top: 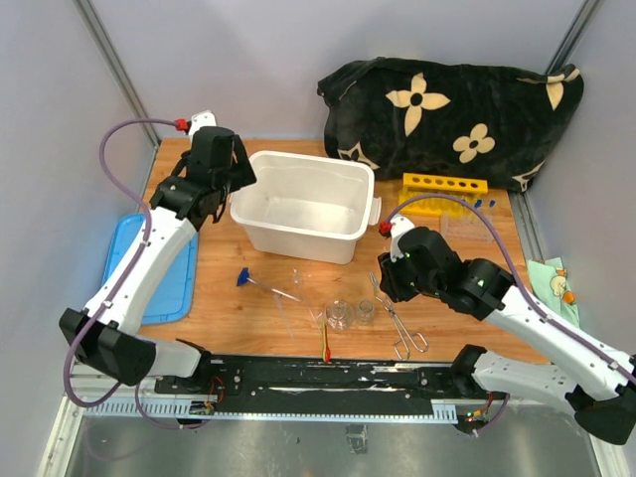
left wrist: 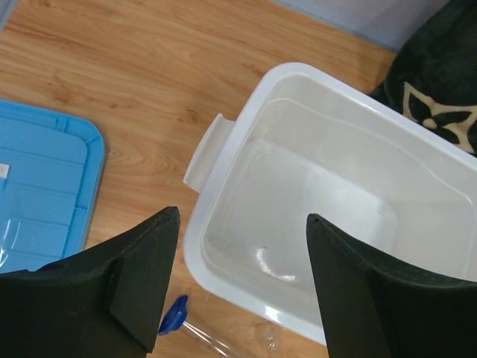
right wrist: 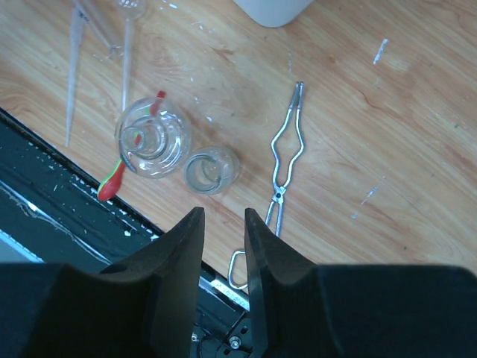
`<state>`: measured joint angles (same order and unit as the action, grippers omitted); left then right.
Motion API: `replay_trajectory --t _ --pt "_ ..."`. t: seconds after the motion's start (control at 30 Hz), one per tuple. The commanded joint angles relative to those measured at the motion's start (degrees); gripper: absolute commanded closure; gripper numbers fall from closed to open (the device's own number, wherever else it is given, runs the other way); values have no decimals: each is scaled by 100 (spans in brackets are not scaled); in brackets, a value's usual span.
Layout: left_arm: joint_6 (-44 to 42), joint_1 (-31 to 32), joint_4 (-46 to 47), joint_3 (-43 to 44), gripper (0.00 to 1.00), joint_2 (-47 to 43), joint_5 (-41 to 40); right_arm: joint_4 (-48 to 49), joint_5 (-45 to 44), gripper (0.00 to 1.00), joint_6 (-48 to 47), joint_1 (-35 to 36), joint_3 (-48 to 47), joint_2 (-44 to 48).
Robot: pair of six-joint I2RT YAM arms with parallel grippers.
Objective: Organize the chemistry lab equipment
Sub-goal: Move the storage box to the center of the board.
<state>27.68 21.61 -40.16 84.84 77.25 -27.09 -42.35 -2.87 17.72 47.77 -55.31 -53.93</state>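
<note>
step: R pincer (right wrist: 223, 216) hovers over metal tongs (right wrist: 279, 192), but white tub is prob. the next pick.
R pincer: fingers a narrow gap apart, nothing btwn.
L pincer (left wrist: 242, 216): spread wide, empty, above white tub (left wrist: 223, 142) rim.
how, for tongs later: widen first, drop straight, straddle the tongs near the pivot. Thin metal lies flat and may slip.
edges: tongs' loop end sits close to black rail (right wrist: 45, 186) at counter near edge. Small beaker (right wrist: 211, 170) is just beside it, glass, don't nudge.
room: open counter wood on tongs' side away from the beaker. Yellow rack (top: 444, 184) is well apart at the back.
</note>
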Motion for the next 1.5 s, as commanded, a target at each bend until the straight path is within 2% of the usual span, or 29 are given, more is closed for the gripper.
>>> replay_trajectory --t 0.0,0.1,0.2,0.43,0.67,0.83,1.1,1.27,1.47 --pt "-57 -1 528 -311 26 256 98 -332 -893 70 424 689 -355 81" --pt "-40 -7 511 -137 26 710 104 -371 -1219 70 502 1045 -585 2" --pt "-76 -22 496 34 26 1140 113 -548 -1343 70 489 1094 -878 -183" --pt "-274 -116 334 592 26 1883 -314 -388 -1599 69 -324 1083 -1296 -571" --pt "-380 -119 -476 2036 27 2714 -266 -1102 -1340 70 -694 720 -3293 -1869" --pt "-399 -268 -1363 2883 28 3209 -76 -1425 -1346 71 -426 311 -4249 -2169" --pt "-195 -407 -1529 2119 29 2821 359 -1409 -1774 71 -578 -293 -4296 -1932" --pt "-77 -407 -1507 1756 30 2769 698 -1399 -1957 71 -519 -304 -4191 -1829" --pt "38 -401 -1357 1275 32 2667 1274 -1136 -2175 71 -399 -319 -3546 -1385"
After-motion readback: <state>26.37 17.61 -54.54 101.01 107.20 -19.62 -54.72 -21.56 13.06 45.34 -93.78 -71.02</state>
